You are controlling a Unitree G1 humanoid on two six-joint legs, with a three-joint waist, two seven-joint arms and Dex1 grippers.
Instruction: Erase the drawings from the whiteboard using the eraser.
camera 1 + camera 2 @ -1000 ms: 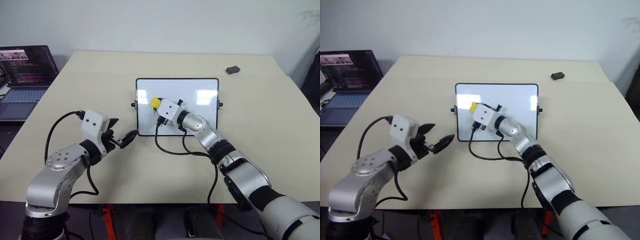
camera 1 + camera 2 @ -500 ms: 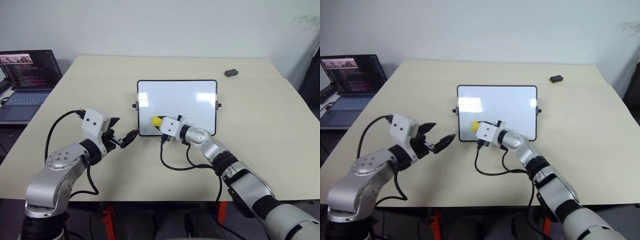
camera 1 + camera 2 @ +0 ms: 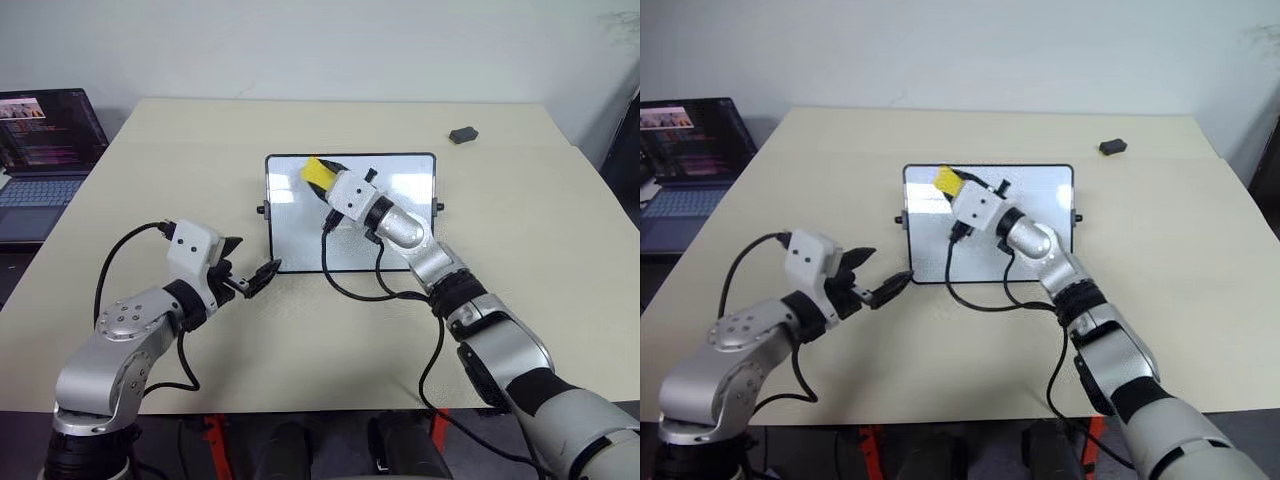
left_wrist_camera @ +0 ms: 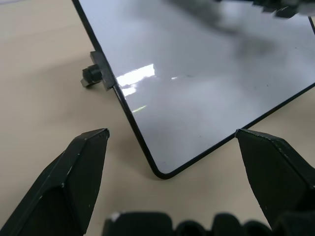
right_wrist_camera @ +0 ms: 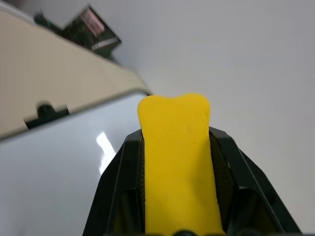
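Right hand (image 3: 322,174) with eraser (image 3: 317,172) over whiteboard (image 3: 300,235) top-left corner

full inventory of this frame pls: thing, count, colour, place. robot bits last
table: 1, beige, under everything.
whiteboard: 1, glossy white with thin black frame, middle of the table; no marks legible on its visible surface.
side knobs: 2, black, one at each short edge of the whiteboard.
eraser: 1, yellow, over the whiteboard's far left corner, clamped in the right gripper.
small dark lump: 1, dark grey, far right of the table.
laptop: 1, dark, screen lit, off the table's left side.
left gripper: 1, black fingers, open, by the whiteboard's near left corner.
right gripper: 1, black fingers, shut on the eraser.
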